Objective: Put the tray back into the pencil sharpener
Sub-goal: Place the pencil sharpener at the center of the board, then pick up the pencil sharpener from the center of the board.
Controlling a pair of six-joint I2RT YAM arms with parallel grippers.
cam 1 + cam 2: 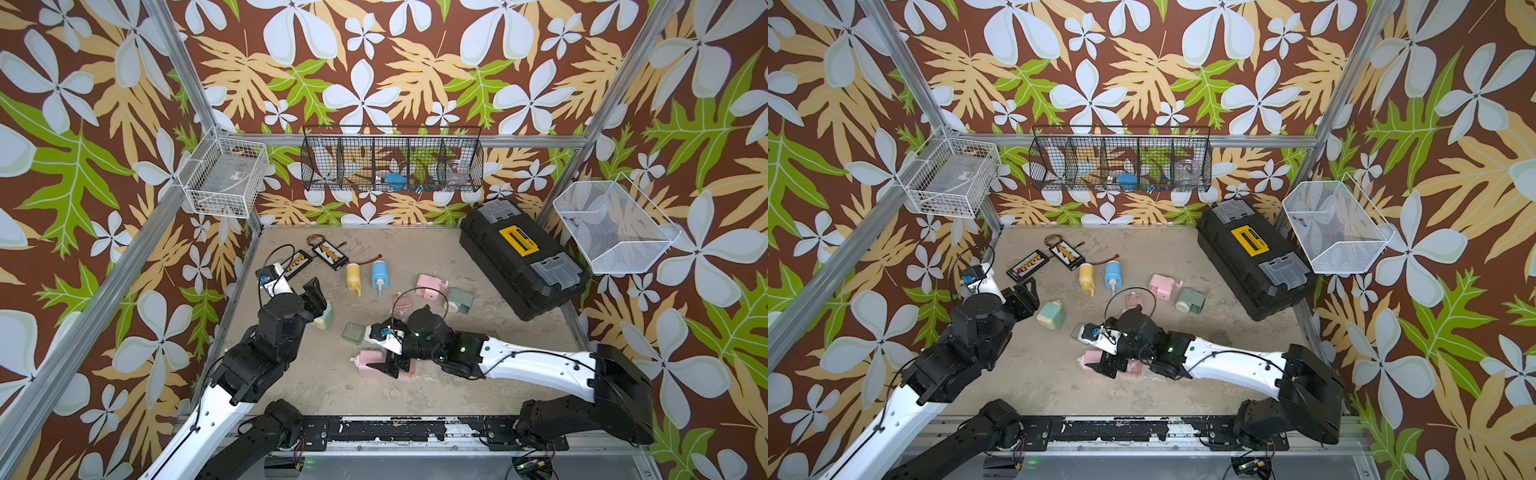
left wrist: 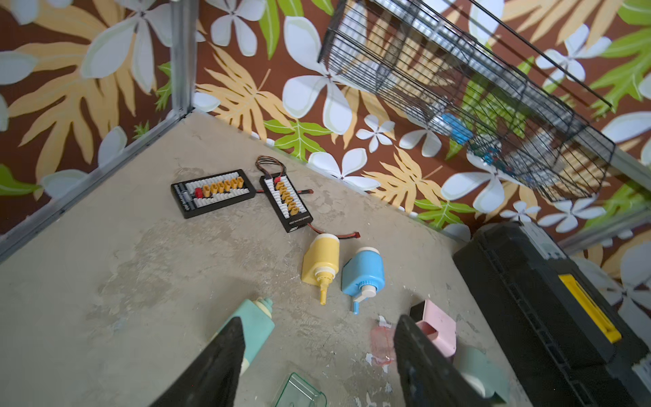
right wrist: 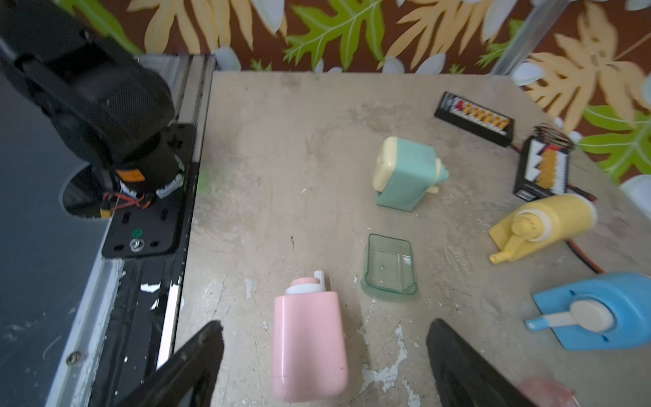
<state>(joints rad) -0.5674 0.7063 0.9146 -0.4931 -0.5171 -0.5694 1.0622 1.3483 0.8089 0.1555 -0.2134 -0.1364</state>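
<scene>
A pink pencil sharpener (image 3: 308, 341) lies on its side near the table's front, also seen in both top views (image 1: 368, 362) (image 1: 1092, 359). My right gripper (image 3: 326, 329) is open with a finger on each side of it, not touching. A clear pink tray (image 1: 409, 370) lies just right of that gripper. A clear green tray (image 3: 389, 267) rests beyond the sharpener. Further left, my left gripper (image 2: 324, 352) hangs open and empty over a teal sharpener (image 2: 255, 326). A second pink tray (image 2: 382, 340) lies on the table beside one of its fingers.
Yellow (image 1: 353, 276) and blue (image 1: 379, 274) sharpeners lie mid-table. Another pink sharpener (image 1: 432, 286) and a grey-green one (image 1: 459, 301) lie to their right. Two black connector boards (image 1: 330, 253) sit at the back left, and a black toolbox (image 1: 521, 257) at the back right.
</scene>
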